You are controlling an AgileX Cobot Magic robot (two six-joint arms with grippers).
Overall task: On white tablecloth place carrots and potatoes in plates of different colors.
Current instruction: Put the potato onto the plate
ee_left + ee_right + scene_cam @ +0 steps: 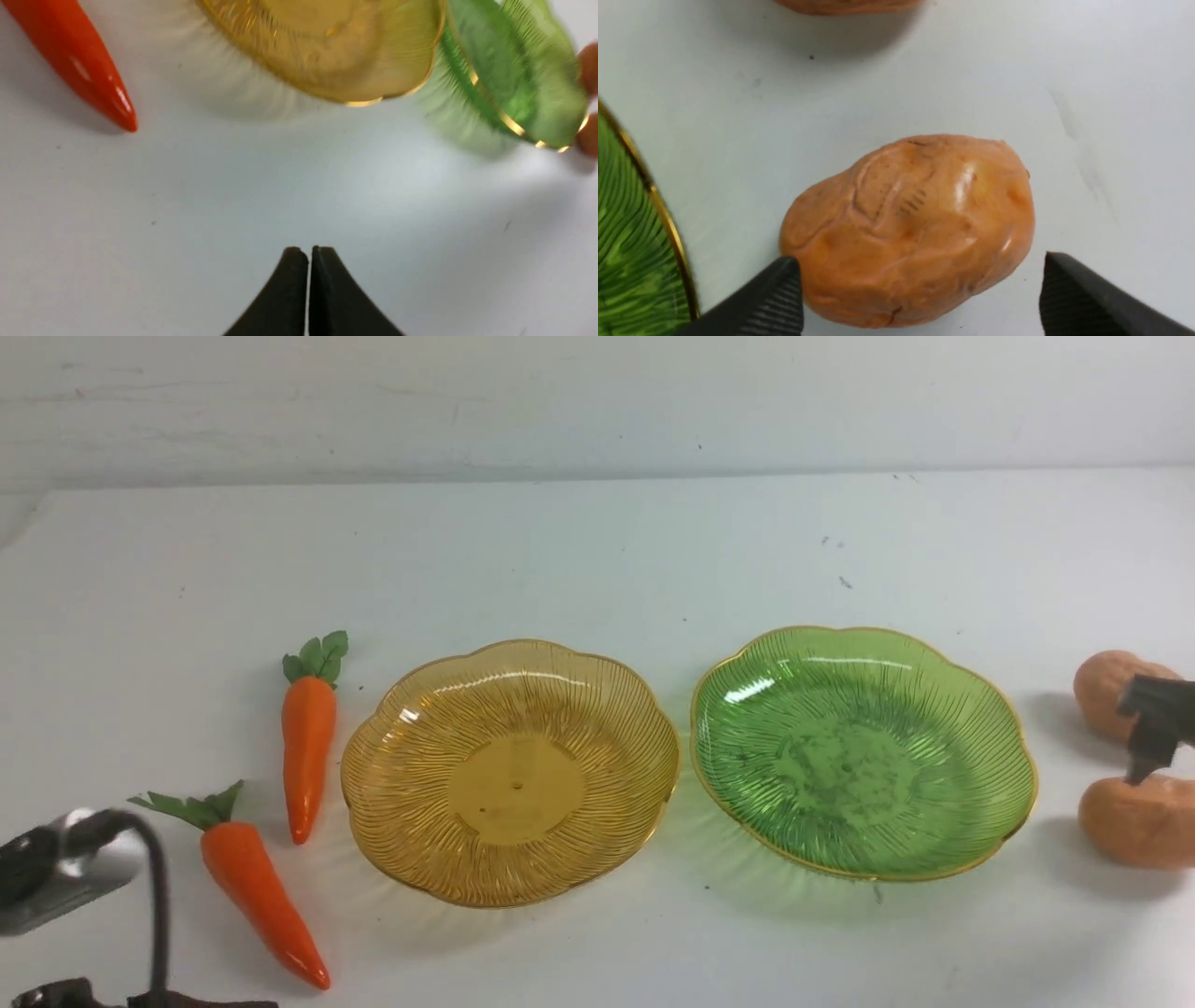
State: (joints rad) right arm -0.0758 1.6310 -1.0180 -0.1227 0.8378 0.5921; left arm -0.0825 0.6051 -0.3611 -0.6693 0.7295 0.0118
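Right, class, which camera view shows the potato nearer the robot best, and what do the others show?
The right wrist view: that potato appears large and whole, its wrinkles clear. The front view cuts it off at the picture's edge; the left wrist view has only a blurred part at its edge.

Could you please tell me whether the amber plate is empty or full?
Empty: the front view shows the amber plate's ribbed inside bare across its whole width.

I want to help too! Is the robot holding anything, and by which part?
No, neither gripper holds anything; the potato lies between the right one's open jaws.
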